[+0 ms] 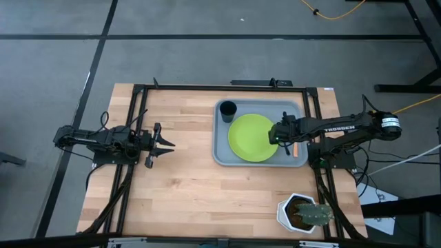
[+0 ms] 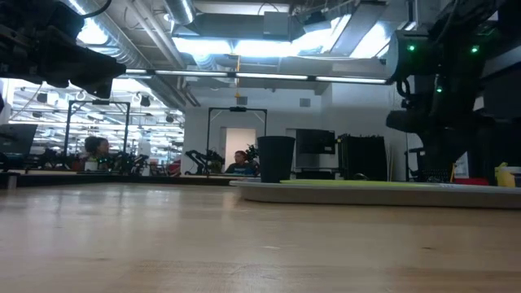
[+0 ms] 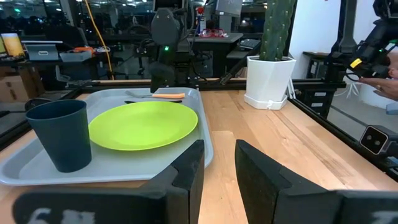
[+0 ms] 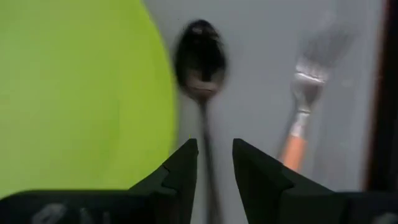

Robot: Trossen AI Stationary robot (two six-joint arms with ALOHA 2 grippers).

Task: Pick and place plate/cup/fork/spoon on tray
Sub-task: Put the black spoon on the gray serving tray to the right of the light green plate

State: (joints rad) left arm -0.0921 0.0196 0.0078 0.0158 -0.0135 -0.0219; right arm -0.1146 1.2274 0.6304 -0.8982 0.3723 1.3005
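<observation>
The grey-blue tray (image 1: 222, 157) lies on the right half of the table. On it rest the lime-green plate (image 1: 251, 138), the dark cup (image 1: 228, 108) standing upright at its far left corner, the orange-handled fork (image 4: 297, 127) and the dark spoon (image 4: 200, 59). Spoon and fork lie side by side between the plate and the tray's right rim. My right gripper (image 4: 215, 149) points steeply down over that strip, open, with the spoon's handle running between its fingers. My left gripper (image 1: 169, 145) waits open at the table's left, level and holding nothing. My right gripper comes from above with one finger on each side of the spoon's thin handle (image 4: 205, 134), the fingers lying across it. Whether either finger touches the handle I cannot tell. The spoon lies flat on the tray floor, bowl away from the fingers.
A white hexagonal pot with a cactus (image 1: 303, 212) stands at the table's near right corner. A black frame (image 1: 207, 87) runs along the table's edges. Bare wood lies between my left gripper and the tray.
</observation>
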